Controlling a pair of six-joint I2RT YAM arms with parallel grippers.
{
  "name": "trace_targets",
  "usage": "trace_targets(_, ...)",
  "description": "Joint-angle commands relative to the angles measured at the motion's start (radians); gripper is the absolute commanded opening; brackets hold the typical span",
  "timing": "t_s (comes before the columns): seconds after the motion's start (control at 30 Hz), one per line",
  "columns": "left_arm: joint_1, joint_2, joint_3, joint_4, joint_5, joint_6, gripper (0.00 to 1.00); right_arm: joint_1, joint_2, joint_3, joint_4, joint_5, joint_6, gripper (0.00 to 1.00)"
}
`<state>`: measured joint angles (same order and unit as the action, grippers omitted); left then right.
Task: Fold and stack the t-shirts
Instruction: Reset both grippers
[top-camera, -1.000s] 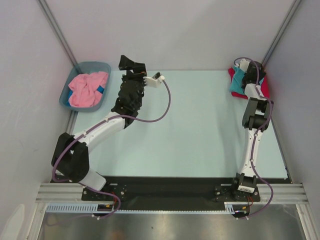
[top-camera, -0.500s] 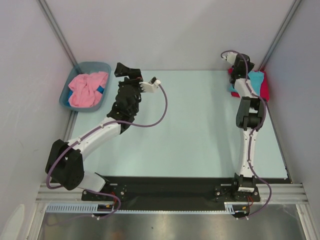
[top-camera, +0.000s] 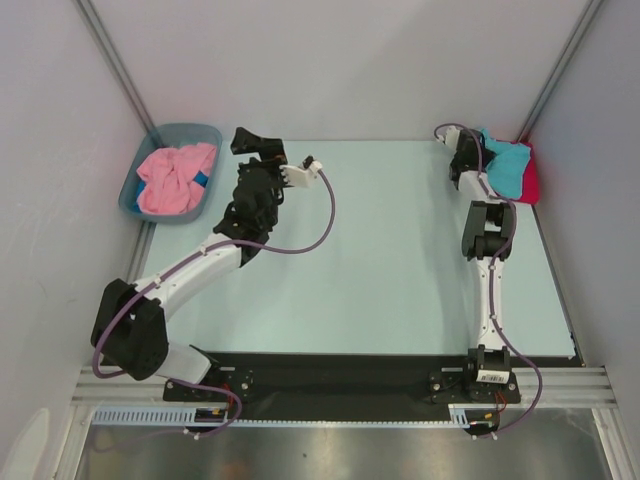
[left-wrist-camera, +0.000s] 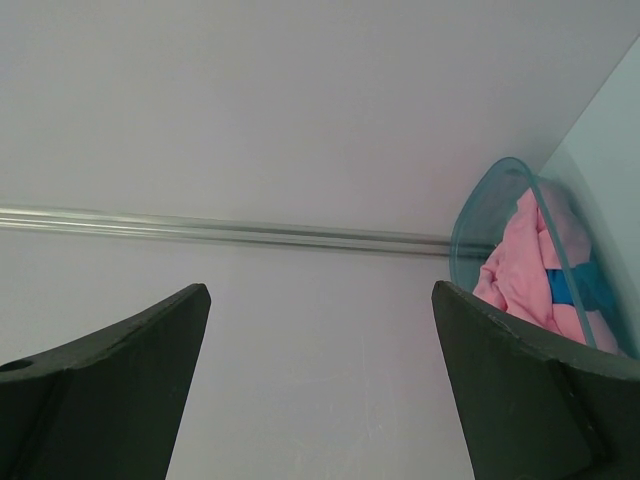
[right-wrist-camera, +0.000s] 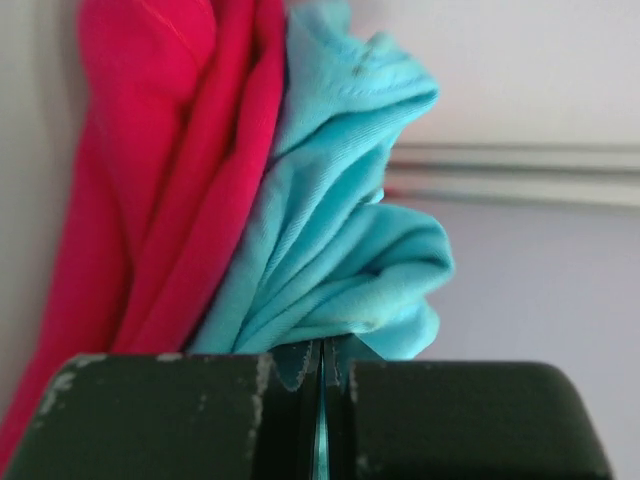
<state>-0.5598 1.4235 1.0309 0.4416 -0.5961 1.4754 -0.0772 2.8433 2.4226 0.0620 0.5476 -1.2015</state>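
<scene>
A pink t-shirt (top-camera: 175, 177) lies crumpled in the grey-blue tub (top-camera: 132, 190) at the far left; the left wrist view has this pink t-shirt (left-wrist-camera: 522, 272) and tub (left-wrist-camera: 478, 215) at its right edge. My left gripper (top-camera: 256, 141) hangs in the air right of the tub, open with nothing between its fingers (left-wrist-camera: 110, 395). At the far right corner my right gripper (top-camera: 476, 150) is shut on a bunched fold of the turquoise t-shirt (top-camera: 508, 165), which hangs against the crimson t-shirt (top-camera: 529, 180). In the right wrist view the turquoise cloth (right-wrist-camera: 340, 230) sits pinched at the shut jaws, with red cloth (right-wrist-camera: 150, 170) to its left.
Grey walls enclose the pale table (top-camera: 380, 250) on three sides, with metal rails (top-camera: 115, 65) in the back corners. A blue item (top-camera: 201, 180) shows in the tub beside the pink cloth. Purple cables loop off both arms.
My right wrist has swung left and turned, and the turquoise t-shirt it grips has shifted from the left of the red one to over it. The left arm drew back slightly to the left.
</scene>
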Motion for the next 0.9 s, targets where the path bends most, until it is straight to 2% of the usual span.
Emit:
trace_targets(0.0,-0.003,-0.026,0.066,-0.009,-0.005,-0.009,1.00,-0.079,0.036,0.018,-0.119,0.070,0.085,0.00)
trace_targets(0.27,-0.031,0.000,0.090,0.005,-0.034,-0.006,1.00,-0.137,0.016,0.024,-0.125,0.069,0.075,0.00)
trace_targets(0.47,-0.046,0.008,0.098,0.017,-0.042,0.000,1.00,-0.095,-0.051,0.007,-0.162,0.058,0.118,0.03)
trace_targets(0.5,-0.054,0.024,0.106,0.041,-0.039,0.012,1.00,-0.037,-0.174,-0.114,-0.127,0.001,0.163,0.29)
trace_targets(0.53,-0.057,0.025,0.106,0.042,-0.039,0.013,1.00,-0.036,-0.176,-0.115,-0.126,0.000,0.161,0.29)
trace_targets(0.6,-0.061,0.035,0.126,0.048,-0.037,0.017,1.00,-0.001,-0.266,-0.235,-0.084,-0.023,0.157,0.36)
trace_targets(0.63,-0.066,0.052,0.132,0.057,-0.039,0.025,1.00,0.008,-0.294,-0.265,-0.071,-0.031,0.158,0.37)
trace_targets(0.73,-0.072,0.071,0.162,0.080,-0.034,0.033,1.00,0.036,-0.354,-0.306,-0.088,-0.049,0.203,0.41)
trace_targets(0.77,-0.072,0.081,0.169,0.086,-0.033,0.039,1.00,0.042,-0.360,-0.306,-0.099,-0.048,0.224,0.45)
trace_targets(0.8,-0.074,0.087,0.184,0.086,-0.027,0.042,1.00,0.047,-0.384,-0.309,-0.120,-0.049,0.233,0.57)
trace_targets(0.87,-0.075,0.097,0.192,0.089,-0.018,0.056,1.00,0.050,-0.416,-0.310,-0.143,-0.063,0.287,0.72)
